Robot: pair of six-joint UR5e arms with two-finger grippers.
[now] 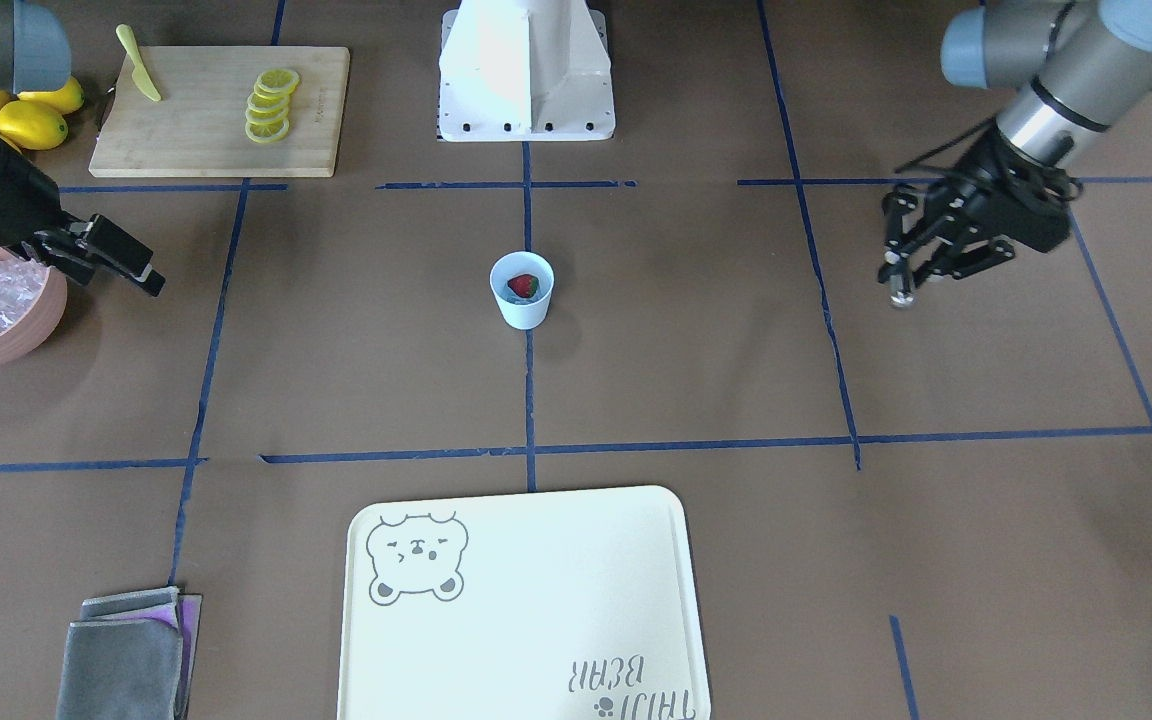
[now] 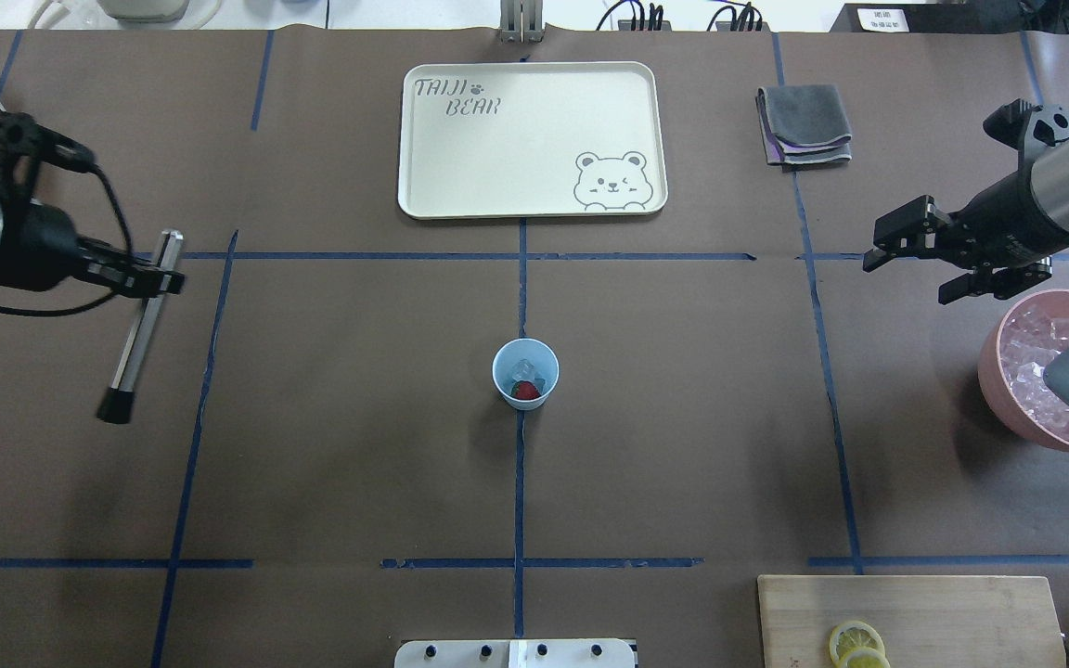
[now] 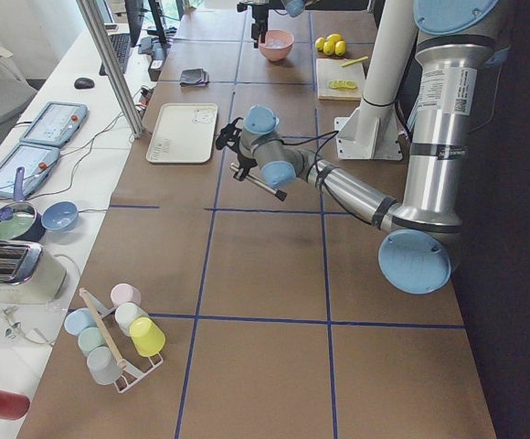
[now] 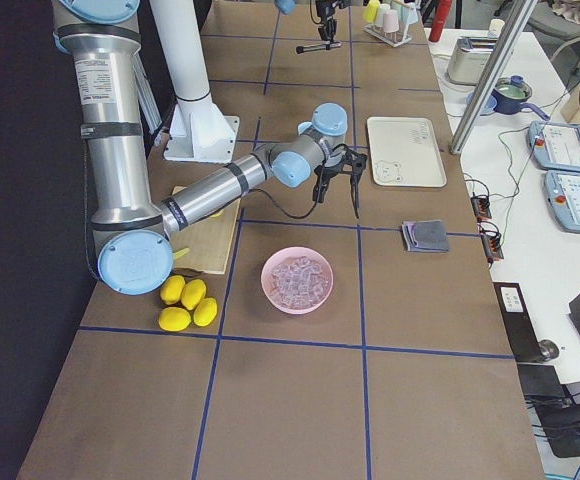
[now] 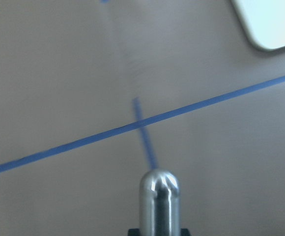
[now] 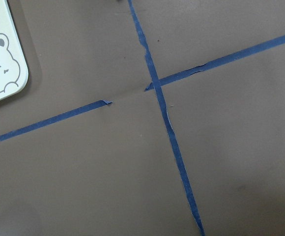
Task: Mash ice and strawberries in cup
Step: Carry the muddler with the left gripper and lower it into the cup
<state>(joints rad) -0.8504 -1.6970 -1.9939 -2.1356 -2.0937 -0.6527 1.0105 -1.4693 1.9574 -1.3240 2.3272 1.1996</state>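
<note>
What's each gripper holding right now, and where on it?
The left gripper is shut on the masher, gripping its shaft near the silver end, away from the black tip. The right gripper is open and holds nothing.

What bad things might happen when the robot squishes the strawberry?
The cup stands alone, with the open right fingers far off, so a push from the masher might tip it. The left fingers hold the masher near one end, so it might slip. Ice could pop out of the small cup.
</note>
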